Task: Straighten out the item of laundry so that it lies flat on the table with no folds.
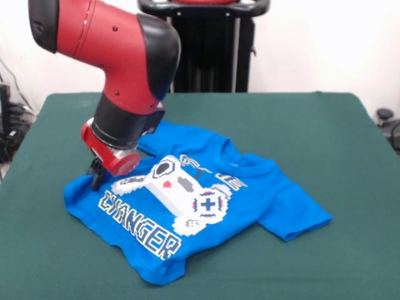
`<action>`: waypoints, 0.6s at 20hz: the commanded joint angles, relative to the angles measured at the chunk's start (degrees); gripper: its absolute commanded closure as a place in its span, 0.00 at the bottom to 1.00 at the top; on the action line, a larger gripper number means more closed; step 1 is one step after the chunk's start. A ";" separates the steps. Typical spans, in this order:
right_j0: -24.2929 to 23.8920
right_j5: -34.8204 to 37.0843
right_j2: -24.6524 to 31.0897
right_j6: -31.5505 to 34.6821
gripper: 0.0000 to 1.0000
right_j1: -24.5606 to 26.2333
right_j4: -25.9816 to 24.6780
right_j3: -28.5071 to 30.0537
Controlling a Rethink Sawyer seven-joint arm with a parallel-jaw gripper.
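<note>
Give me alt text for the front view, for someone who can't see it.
A small bright blue T-shirt with a white game controller print lies rumpled on a dark green cloth-topped table. The red and black robot arm's pincer reaches down to the shirt's left edge.

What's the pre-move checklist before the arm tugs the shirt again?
1. Gripper at the T-shirt edge: ok, its tips sit at the hem corner on the picture's left.
2. Cloth actually pinched: cannot tell, the wrist partly hides the tips.
3. Shirt flat: not ok, it is rumpled near the collar and the lettering is partly folded under.
4. Sleeve spread out: ok, it lies open on the picture's right.
5. Room on the table to pull: ok, bare green cloth on all sides of the shirt.
</note>
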 commanded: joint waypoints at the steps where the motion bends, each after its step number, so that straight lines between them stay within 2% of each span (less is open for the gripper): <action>1: -0.95 0.85 6.31 -9.65 1.00 4.61 -3.84 1.87; 11: -2.75 2.26 7.25 -11.88 1.00 2.48 -5.76 3.33; 12: -2.48 2.68 7.21 -12.20 0.00 2.43 -6.55 3.07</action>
